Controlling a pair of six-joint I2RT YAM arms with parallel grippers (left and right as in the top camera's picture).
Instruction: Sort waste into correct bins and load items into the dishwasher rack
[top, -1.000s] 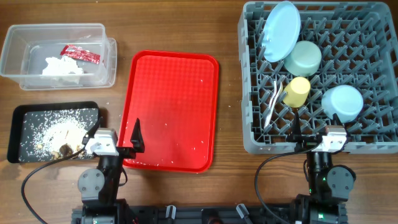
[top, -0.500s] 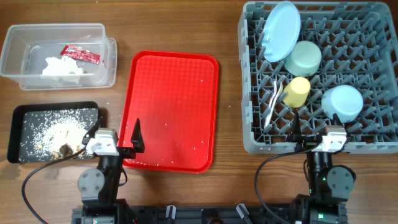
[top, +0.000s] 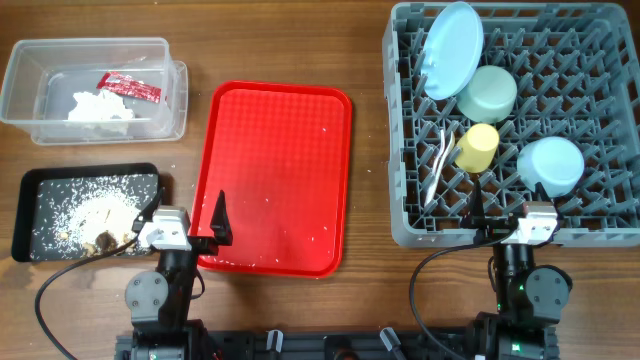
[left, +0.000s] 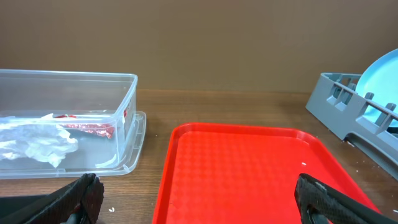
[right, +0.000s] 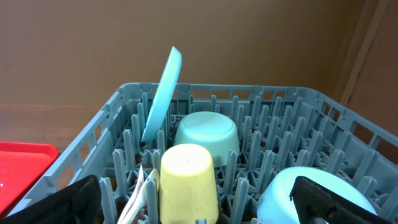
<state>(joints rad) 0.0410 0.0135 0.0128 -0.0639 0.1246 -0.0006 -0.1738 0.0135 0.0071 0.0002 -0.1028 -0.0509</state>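
Note:
The clear tub (top: 176, 95) holds the white tissue (top: 100, 108) and red sachet (top: 128, 87). Brown scraps and rice crumbs (top: 90, 215) lie in the black tray (top: 25, 215). In the grey rack (top: 395, 140) stand the pale blue plate (top: 452, 50), mint bowl (top: 487, 93), yellow cup (top: 477, 146), light blue bowl (top: 550, 165) and white fork and spoon (top: 438, 165). My left gripper (top: 185, 222) is open and empty at the red tray's near left corner. My right gripper (top: 505, 222) is open and empty at the rack's near wall, facing the cup (right: 188, 180).
The large red tray (top: 275, 178) lies between the bins and the rack, with a few white crumbs on it. In the left wrist view the tub (left: 130, 118) is ahead left and the rack's corner (left: 348, 115) far right.

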